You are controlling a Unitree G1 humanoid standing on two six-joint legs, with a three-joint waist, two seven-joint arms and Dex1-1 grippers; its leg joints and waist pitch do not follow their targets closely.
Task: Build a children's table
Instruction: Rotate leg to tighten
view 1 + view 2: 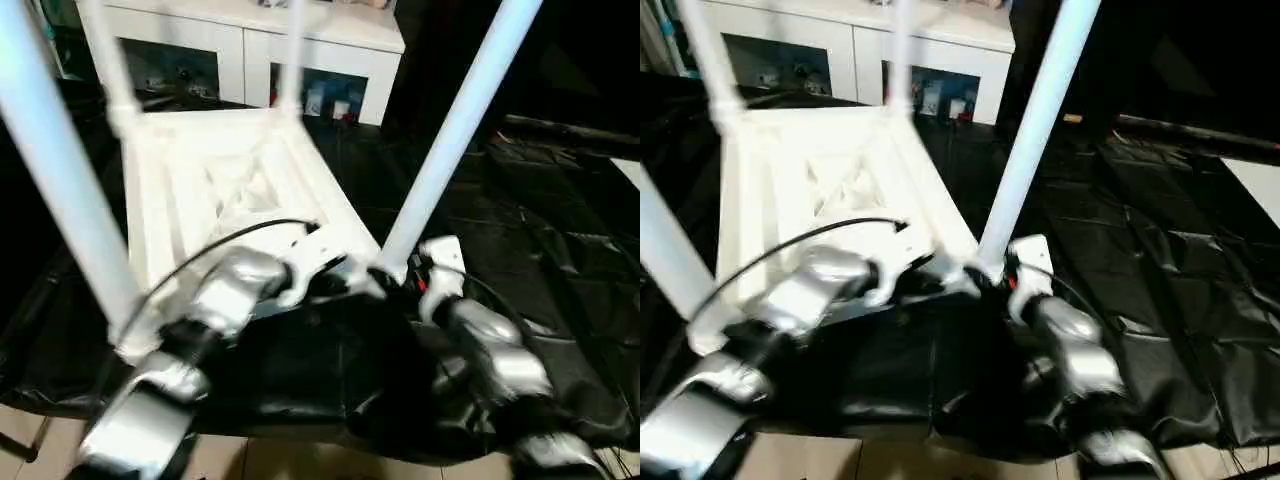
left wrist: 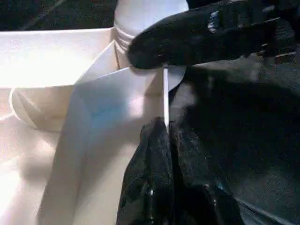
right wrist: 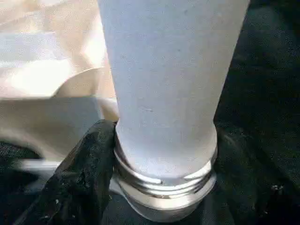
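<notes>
- Left eye view gives you the whole layout: the children's table (image 1: 230, 200) lies upside down on the black sheet (image 1: 560, 250), ribbed underside up, with legs standing in its corner sockets.
- You have the white cabinet (image 1: 250, 45) at the far side, well apart from the work.
- Your key part is the near-right leg (image 1: 455, 130). Its long axis rises from the socket (image 3: 164, 187) and leans up and to the right.
- Your right gripper (image 3: 159, 183) is the closer one to that leg's base. Its two black fingers (image 3: 84, 178) stand spread on either side of the threaded collar, one of them touching it. Whether they squeeze it you cannot tell.
- Your left gripper (image 2: 164, 136) sits just left of the same corner. Its fingers are pressed together on the thin edge of the table's rim wall (image 2: 165, 93), pinching it, which looks like bracing.
- You will likely turn or press the leg next, so what counts is that the fingers straddle the collar squarely, across the leg's axis.
- Watch the black cable (image 1: 200, 255) arching over your left forearm, and the left fingertips close to the right finger at the corner; either could crowd a twist.
</notes>
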